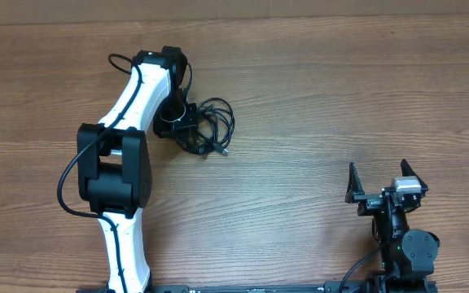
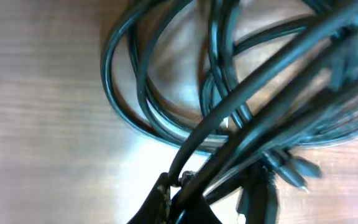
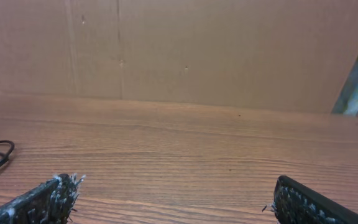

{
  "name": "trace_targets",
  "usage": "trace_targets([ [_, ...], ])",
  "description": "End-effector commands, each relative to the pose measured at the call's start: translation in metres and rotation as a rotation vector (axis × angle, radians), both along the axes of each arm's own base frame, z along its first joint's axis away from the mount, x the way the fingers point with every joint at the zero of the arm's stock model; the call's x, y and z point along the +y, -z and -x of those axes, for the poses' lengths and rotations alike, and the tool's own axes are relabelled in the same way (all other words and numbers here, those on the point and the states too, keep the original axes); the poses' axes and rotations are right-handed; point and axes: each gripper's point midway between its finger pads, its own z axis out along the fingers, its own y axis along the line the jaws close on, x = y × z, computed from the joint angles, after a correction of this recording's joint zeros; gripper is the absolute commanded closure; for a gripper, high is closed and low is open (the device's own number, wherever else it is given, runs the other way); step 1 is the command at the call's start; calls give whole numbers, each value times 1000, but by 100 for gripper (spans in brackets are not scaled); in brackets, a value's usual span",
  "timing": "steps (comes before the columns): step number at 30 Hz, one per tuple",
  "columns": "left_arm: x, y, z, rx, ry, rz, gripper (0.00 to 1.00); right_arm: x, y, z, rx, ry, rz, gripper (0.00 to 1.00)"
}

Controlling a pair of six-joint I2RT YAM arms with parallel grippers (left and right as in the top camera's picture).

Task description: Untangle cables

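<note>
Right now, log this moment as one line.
left hand: at cable bundle, grip unclear | right hand: open, away from bundle | bundle: tangled

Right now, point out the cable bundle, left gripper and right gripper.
cable bundle [image 1: 198, 138], overhead view, on the dense tangled part.
left gripper [image 2: 207, 200], left wrist view, between its fingertips at the bottom edge, where strands run in.
right gripper [image 1: 380, 182], overhead view, midway between its spread fingertips.

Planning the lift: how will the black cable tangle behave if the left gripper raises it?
Probably floppy: the black cable tangle lies in loose loops, so it should sag. Likely lifts as one clump, since strands cross repeatedly. The left gripper seems to pinch few strands; they may slip.
</note>
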Motion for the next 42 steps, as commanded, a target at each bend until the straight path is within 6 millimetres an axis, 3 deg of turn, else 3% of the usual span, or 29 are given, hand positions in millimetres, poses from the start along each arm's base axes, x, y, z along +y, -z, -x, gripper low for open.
trace_targets([
  [1, -2, -46, -25, -102, -2, 29, 96, 0, 1, 0, -8, 1, 5, 0],
  [6, -5, -140, -38, -222, -120, 45, 96, 0, 1, 0, -8, 1, 5, 0],
  [7, -18, -169, -44, -289, -161, 135, 96, 0, 1, 0, -8, 1, 5, 0],
  [11, -57, -226, -41, -347, -216, 401, 96, 0, 1, 0, -8, 1, 5, 0],
  [19, -98, -278, -19, -315, -154, 723, 96, 0, 1, 0, -8, 1, 5, 0],
  [21, -103, -286, -14, -304, -145, 771, 96, 0, 1, 0, -8, 1, 5, 0],
  [26, -110, -285, -11, -341, -56, 758, 96, 0, 1, 0, -8, 1, 5, 0],
  [28, -98, -266, -17, -388, -45, 596, 96, 0, 1, 0, -8, 1, 5, 0],
  [30, -68, -239, -30, -454, -75, 287, 96, 0, 1, 0, -8, 1, 5, 0],
  [31, -65, -233, -30, -460, -74, 219, 96, 0, 1, 0, -8, 1, 5, 0],
  [35, -118, -244, -9, -405, 41, 428, 96, 0, 1, 0, -8, 1, 5, 0],
  [37, -123, -248, -9, -414, 60, 455, 96, 0, 1, 0, -8, 1, 5, 0],
  [38, -117, -244, -12, -429, 55, 412, 96, 0, 1, 0, -8, 1, 5, 0],
  [40, -71, -228, -27, -479, -30, 138, 96, 0, 1, 0, -9, 1, 5, 0],
  [42, -68, -223, -27, -472, -18, 117, 96, 0, 0, 0, -10, 1, 5, 0],
])
